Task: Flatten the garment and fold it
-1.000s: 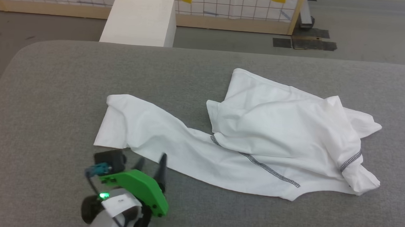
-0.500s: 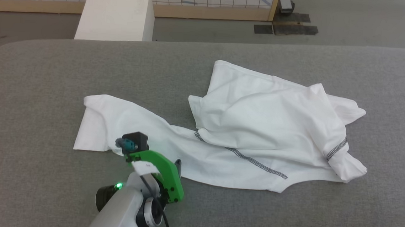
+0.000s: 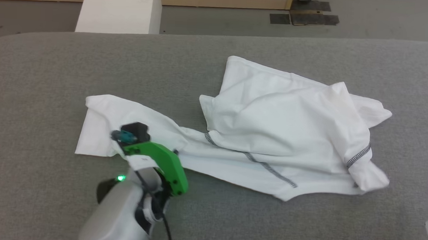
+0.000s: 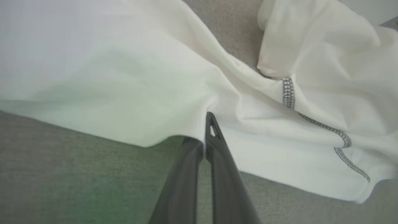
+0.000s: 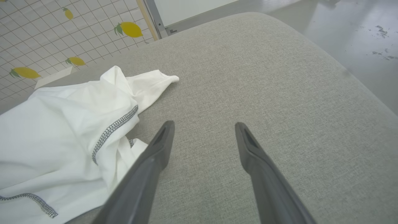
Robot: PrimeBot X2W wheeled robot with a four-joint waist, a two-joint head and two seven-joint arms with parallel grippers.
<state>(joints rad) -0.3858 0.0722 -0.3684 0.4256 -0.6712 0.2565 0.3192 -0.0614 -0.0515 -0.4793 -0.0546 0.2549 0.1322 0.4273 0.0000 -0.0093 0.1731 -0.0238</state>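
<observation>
**A:** What carries it all?

**B:** A grey padded table (image 3: 51, 78) with rounded corners. The garment (image 3: 285, 128) lies crumpled across its middle. It is bunched and doubled over toward the right edge, with 1 flatter strip trailing toward the left edge.

**A:** Anything beyond it?

**B:** A white box (image 3: 118, 6) stands on the floor past the far edge, near the far left corner. Behind it is a lemon-printed grid panel (image 5: 46, 46), with dark mats (image 3: 304, 17) further right.

**A:** And the 2 grippers?

**B:** The left gripper (image 4: 205, 130) is pinched tight on the near edge of the trailing strip. 1 finger seems tucked under the cloth, which hides its tip. The right gripper (image 5: 204, 125) hangs spread wide over bare table near the right edge, apart from the bunched end and holding nothing.
</observation>
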